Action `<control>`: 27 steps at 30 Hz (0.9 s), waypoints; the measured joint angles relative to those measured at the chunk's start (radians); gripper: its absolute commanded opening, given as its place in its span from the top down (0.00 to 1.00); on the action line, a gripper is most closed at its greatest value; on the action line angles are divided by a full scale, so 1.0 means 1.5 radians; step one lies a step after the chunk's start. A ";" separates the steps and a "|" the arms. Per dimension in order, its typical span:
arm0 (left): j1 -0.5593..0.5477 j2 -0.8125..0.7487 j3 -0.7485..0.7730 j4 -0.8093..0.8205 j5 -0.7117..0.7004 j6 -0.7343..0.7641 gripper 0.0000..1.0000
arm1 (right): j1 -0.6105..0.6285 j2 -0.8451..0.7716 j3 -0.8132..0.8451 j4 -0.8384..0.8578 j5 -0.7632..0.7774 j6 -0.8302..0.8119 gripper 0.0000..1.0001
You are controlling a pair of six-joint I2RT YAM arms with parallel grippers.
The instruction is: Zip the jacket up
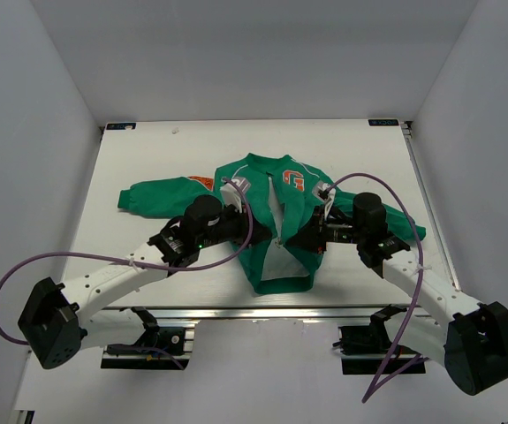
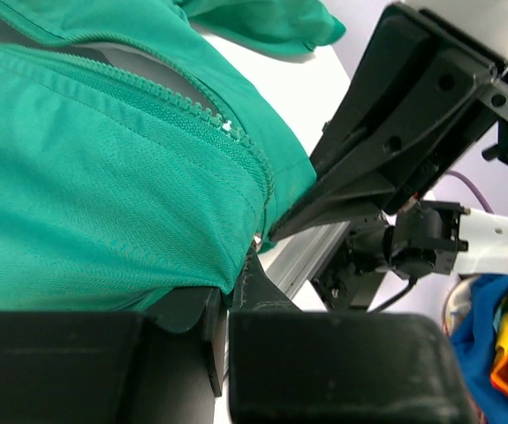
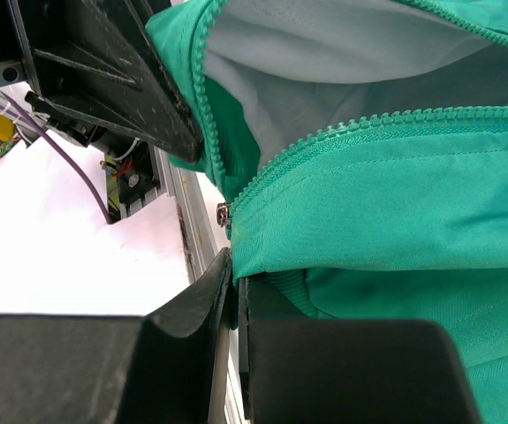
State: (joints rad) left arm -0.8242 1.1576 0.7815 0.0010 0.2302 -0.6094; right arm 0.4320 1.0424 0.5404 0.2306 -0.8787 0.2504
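Note:
The green jacket [image 1: 262, 208] lies on the white table, front open, with an orange "G" patch [image 1: 294, 181], an orange sleeve patch [image 1: 202, 181] and pale lining [image 1: 278, 263] showing near the hem. My left gripper [image 1: 255, 223] is shut on the jacket's left front edge; in the left wrist view its jaws [image 2: 227, 296] pinch green fabric below the zipper teeth [image 2: 192, 106]. My right gripper [image 1: 299, 238] is shut on the right front edge; in the right wrist view its jaws [image 3: 236, 284] pinch the hem corner beside a small metal zipper end [image 3: 223, 215]. The two zipper halves meet at their lower ends and are apart above.
An aluminium rail [image 1: 262, 311] runs along the table's near edge, close under both grippers. White walls enclose the table on three sides. The jacket's sleeves spread left [image 1: 152, 196] and right [image 1: 404, 228]. Coloured cloth [image 2: 496, 340] lies off the table.

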 measured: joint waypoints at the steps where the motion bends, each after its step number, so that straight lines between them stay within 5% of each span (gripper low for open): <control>1: 0.002 0.000 -0.002 0.002 0.006 0.000 1.00 | 0.000 0.000 0.000 0.000 0.000 0.000 1.00; 27: 0.030 0.007 -0.008 0.031 0.072 -0.001 1.00 | 0.000 -0.003 0.000 0.004 -0.014 0.003 1.00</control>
State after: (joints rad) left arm -0.7788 1.1679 0.7689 0.0467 0.3382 -0.6106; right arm 0.4320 1.0386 0.5404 0.2359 -0.9005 0.2550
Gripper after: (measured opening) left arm 0.140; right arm 0.067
